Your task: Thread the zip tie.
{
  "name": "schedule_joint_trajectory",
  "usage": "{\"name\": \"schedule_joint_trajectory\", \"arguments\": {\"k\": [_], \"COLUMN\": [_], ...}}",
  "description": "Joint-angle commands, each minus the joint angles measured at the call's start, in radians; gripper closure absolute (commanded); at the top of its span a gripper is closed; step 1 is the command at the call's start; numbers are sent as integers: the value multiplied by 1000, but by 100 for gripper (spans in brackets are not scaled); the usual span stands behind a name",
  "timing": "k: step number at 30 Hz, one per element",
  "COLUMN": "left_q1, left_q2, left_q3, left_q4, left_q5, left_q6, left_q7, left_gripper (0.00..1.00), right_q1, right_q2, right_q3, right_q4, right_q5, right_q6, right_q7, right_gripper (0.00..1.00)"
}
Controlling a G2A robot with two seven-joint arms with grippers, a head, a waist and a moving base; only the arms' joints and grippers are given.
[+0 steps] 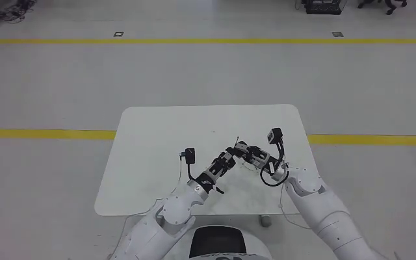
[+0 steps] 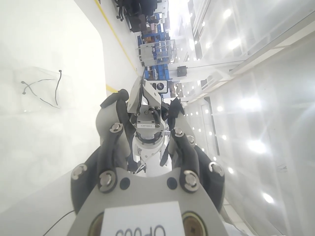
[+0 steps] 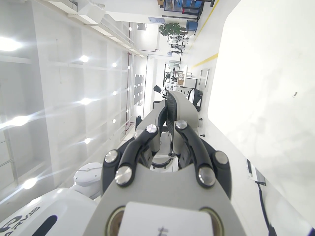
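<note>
Overhead, you are looking at two arms meeting above the near right part of the white counter [image 1: 162, 143]. Your left gripper [image 1: 229, 158] is pointing away from the robot and to the right. Your right gripper [image 1: 249, 152] is pointing back toward it, so the two are standing tip to tip, just beside each other and raised off the surface.

From the left wrist, you are seeing the left gripper [image 2: 149, 100] standing spread, with its black fingers [image 2: 118, 103] set wide on either side of the right gripper [image 2: 142, 88] farther off. The pale fingers of that right gripper are pressing together and pinching the zip tie [image 2: 140, 95]. It is a thin black strip that is running lengthwise between them and poking out past their tips as a fine point. In the top view the zip tie [image 1: 237, 140] is showing as a hairline rising between the two grippers.

From the right wrist, you are seeing the right gripper [image 3: 169, 99] closed flat, one ribbed dark pad lying against the other finger.

On the counter [image 2: 49, 25], a clear bag [image 2: 32, 74] is lying flat with several spare ties [image 2: 57, 88] crossing one another inside it, below the right gripper.

A small dark speck [image 3: 294, 94] is also lying on the counter [image 3: 258, 50], too small to identify.
</note>
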Motion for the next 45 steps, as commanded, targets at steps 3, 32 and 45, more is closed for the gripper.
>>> {"name": "schedule_joint_trajectory", "arguments": {"k": [3,32,45], "left_q1": [1,6,11], "left_q2": [-1,-6,-10], "left_q3": [-1,-2,4], "left_q4": [1,14,22], "left_q5": [0,-1,-8], "left_q6": [2,12,6], "left_q7": [2,10,19], "left_gripper": [71,81,84], "right_q1": [1,0,-3], "right_q2": [-2,-13,-15], "right_q3": [1,6,11], "right_q4": [3,9,12], "right_q5": [-12,-43,-49], "right_q6": [0,0,0], "right_q7": [-6,11,29], "right_gripper": [100,100,100]}}
